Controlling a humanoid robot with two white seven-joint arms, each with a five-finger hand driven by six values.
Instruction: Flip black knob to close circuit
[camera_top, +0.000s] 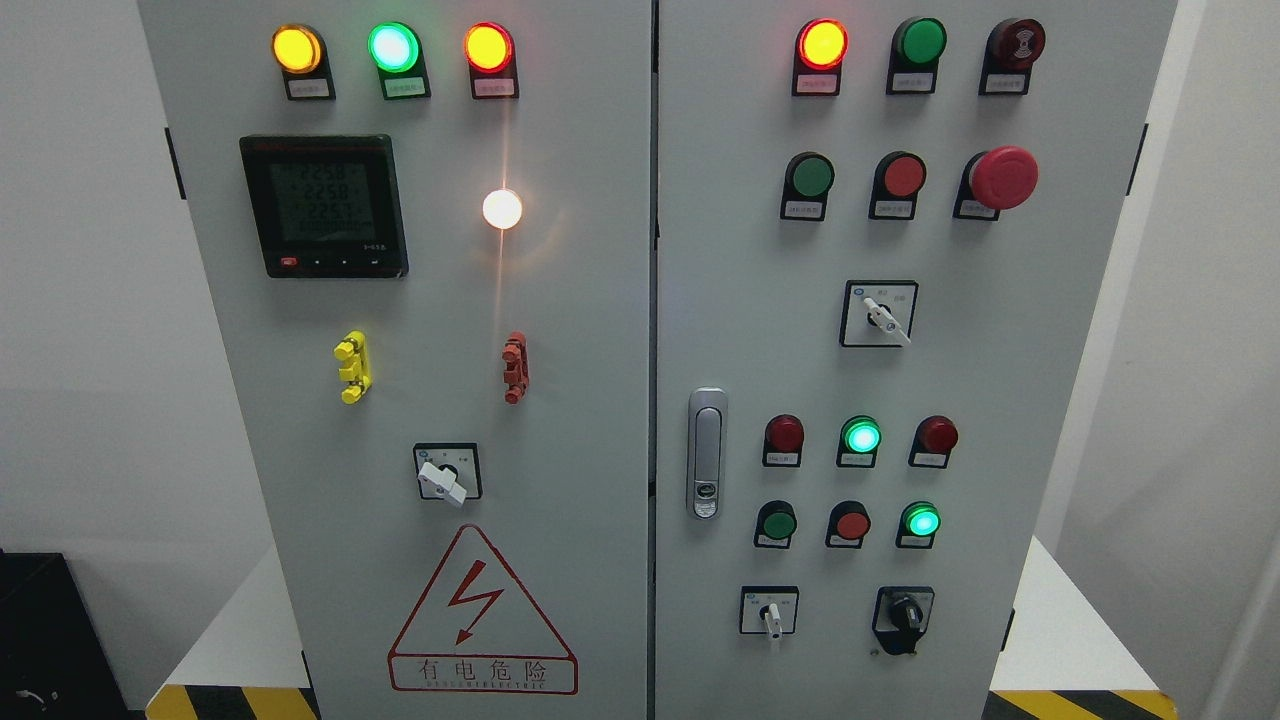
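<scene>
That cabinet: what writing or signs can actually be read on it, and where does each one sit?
"有电危险": on the red warning triangle, under its lightning bolt.
Digital meter: rows of digits, too blurred to read.
Small tags under the lamps and buttons: too small.
Print around the black knob and other switches: unreadable.

Even, bright lighting on the sharply focused cabinet (560, 300); the white lamp (502, 209) flares, casting a vertical glare streak.

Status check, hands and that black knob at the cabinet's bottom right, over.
Both hands out of view. Black knob untouched, low on the right door, beside a white-handled switch. Nothing in front of it.
</scene>
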